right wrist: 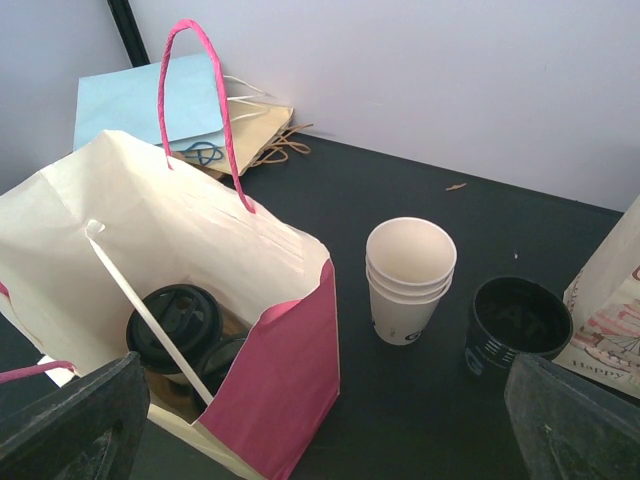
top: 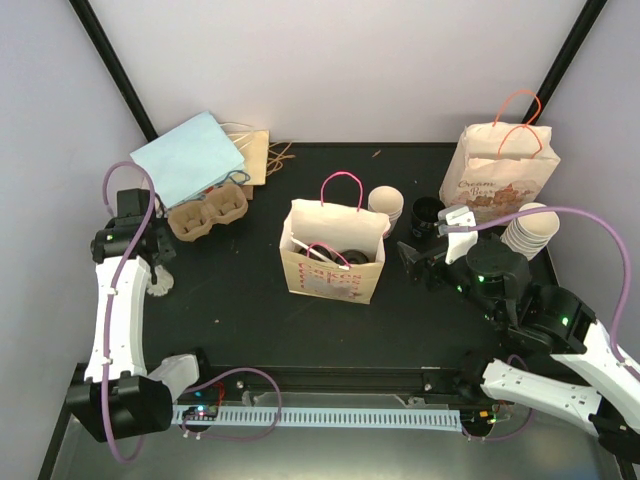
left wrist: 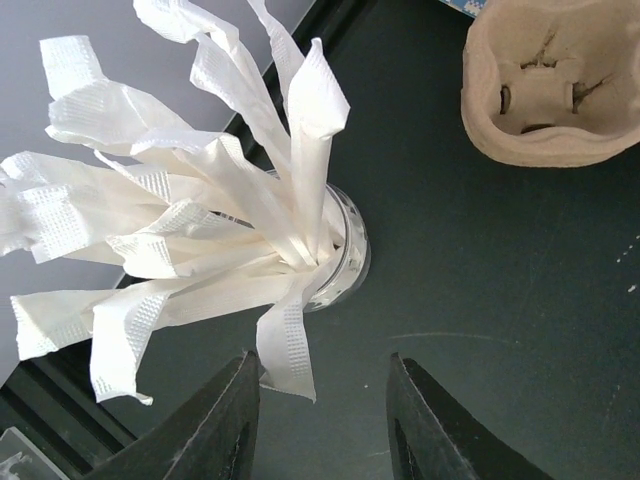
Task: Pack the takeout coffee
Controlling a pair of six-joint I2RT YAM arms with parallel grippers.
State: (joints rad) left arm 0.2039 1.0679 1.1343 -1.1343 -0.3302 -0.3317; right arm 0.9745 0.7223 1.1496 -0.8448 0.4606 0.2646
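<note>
White paper-wrapped straws (left wrist: 200,220) fan out of a clear glass (left wrist: 345,260) at the far left, close to the left edge of the dark table (top: 250,320). The left gripper (left wrist: 322,358) hangs over this glass with its fingers apart. One wrapper end hangs just beside one finger, but nothing is clamped. Behind it lies a moulded cup carrier (top: 207,212), and further back a light blue bag (top: 190,155) rests flat on some brown bags (top: 257,150) by the rear wall.

In the middle stands the cream paper bag (top: 333,262) with pink handles, its mouth open upward and its long side running left to right. The coffee cups (right wrist: 175,320) are inside it, upright, black lids on top. A thin white strip leans across them.

Just to the right of the bag stand a short stack of white cups (right wrist: 410,275) and a black cup (right wrist: 518,322), near each other but apart. The right gripper (right wrist: 325,385) is near the bag's right side, fingers spread wide and holding nothing. Further right are a printed bag (top: 500,170) and a taller cup stack (top: 530,230), close to the right edge.

Bare table lies in front of the bag and between the bag and the carrier.
</note>
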